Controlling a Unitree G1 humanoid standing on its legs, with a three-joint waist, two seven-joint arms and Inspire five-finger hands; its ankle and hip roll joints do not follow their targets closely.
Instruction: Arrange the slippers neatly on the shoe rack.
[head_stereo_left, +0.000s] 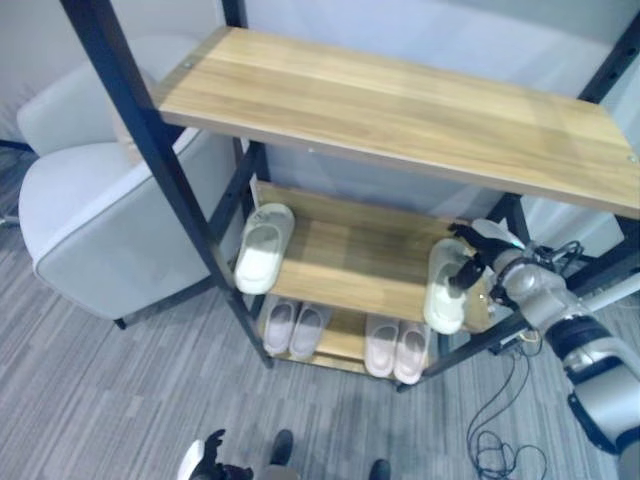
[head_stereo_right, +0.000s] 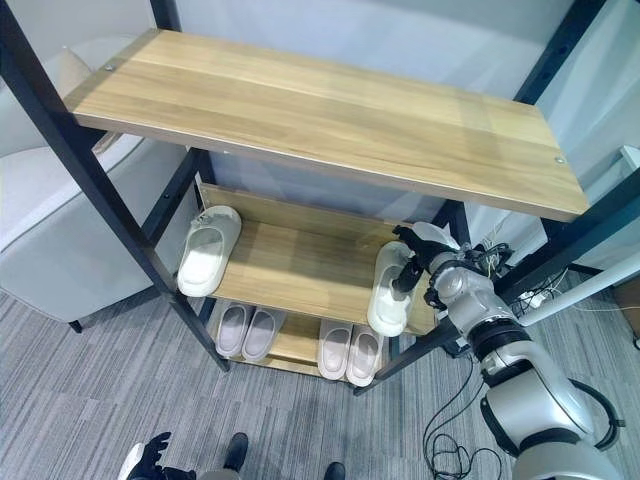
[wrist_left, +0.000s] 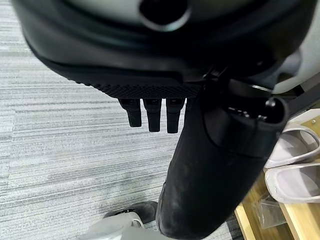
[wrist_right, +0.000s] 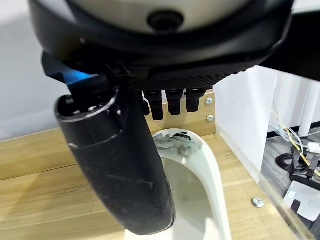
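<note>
Right robot hand (head_stereo_right: 425, 262) was at the right end of the middle shelf (head_stereo_right: 290, 265) of the black-framed wooden shoe rack (head_stereo_right: 300, 110), thumb and fingers open around the toe end of a cream foam slipper (head_stereo_right: 390, 290) lying on that shelf; in the right wrist view the thumb sat over the slipper (wrist_right: 192, 185) with the fingers (wrist_right: 172, 102) past its far end, so I read it as not yet pinching the slipper. That slipper's heel hung over the shelf's front edge near the right corner. Its mate, a second cream foam slipper (head_stereo_right: 207, 250), lay at the left end, heel also past the front edge. To do this step well, judged: push the right-hand slipper back so it sits fully on the board, square to the front edge, and take the pinch on the toe end so it does not tip off the corner. Left robot hand (wrist_left: 152, 112) hung low over the grey carpet (wrist_left: 75, 150), fingers relaxed, empty. Count: two cream slippers on the middle shelf, four pale pink slippers (head_stereo_right: 248, 332) in two pairs on the bottom shelf (head_stereo_right: 298, 345), none on the top shelf; one grey armchair (head_stereo_left: 110, 220) left of the rack.
</note>
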